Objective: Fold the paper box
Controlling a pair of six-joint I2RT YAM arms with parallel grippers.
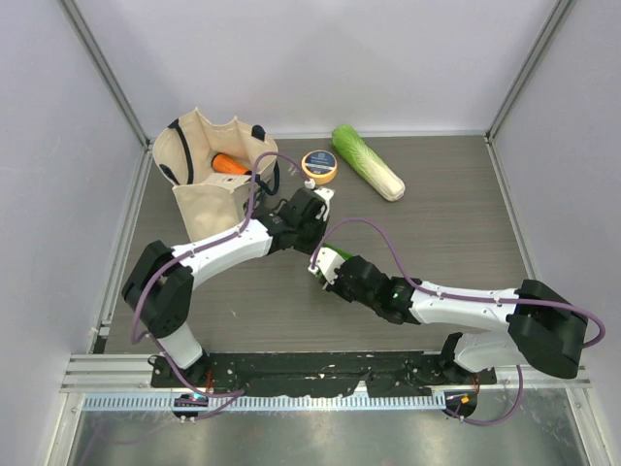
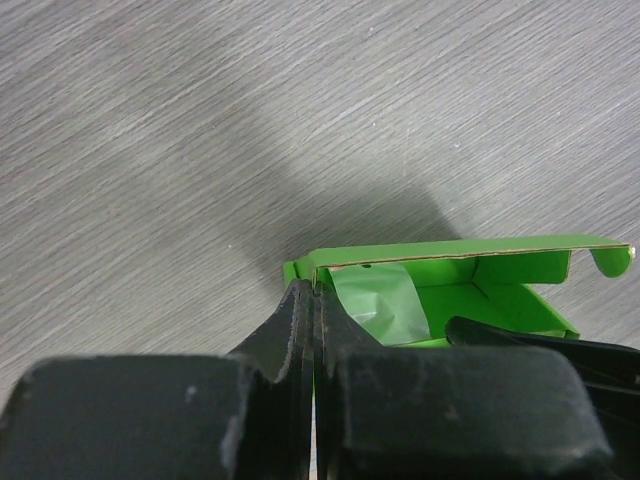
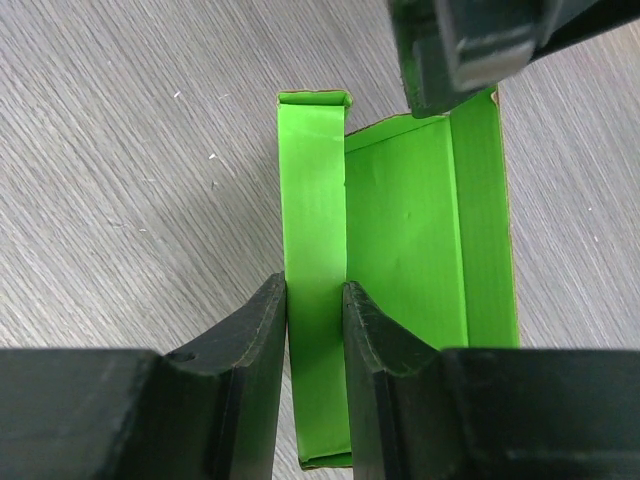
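Watch it: left gripper (image 2: 315,295) pinched shut on box (image 3: 405,230) far corner, right gripper (image 3: 315,290) clamps side flap; you pull apart, card may tear.

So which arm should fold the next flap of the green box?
Probably the right: the right gripper has a long side flap of the paper box between its fingers. The left gripper is shut on a corner, steadying it.

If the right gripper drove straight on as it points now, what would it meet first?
The right gripper pinches a side flap of the paper box, so it would slide along that. First ahead is probably the left gripper, shut on the box's far wall, slightly right of line; depth is unclear.
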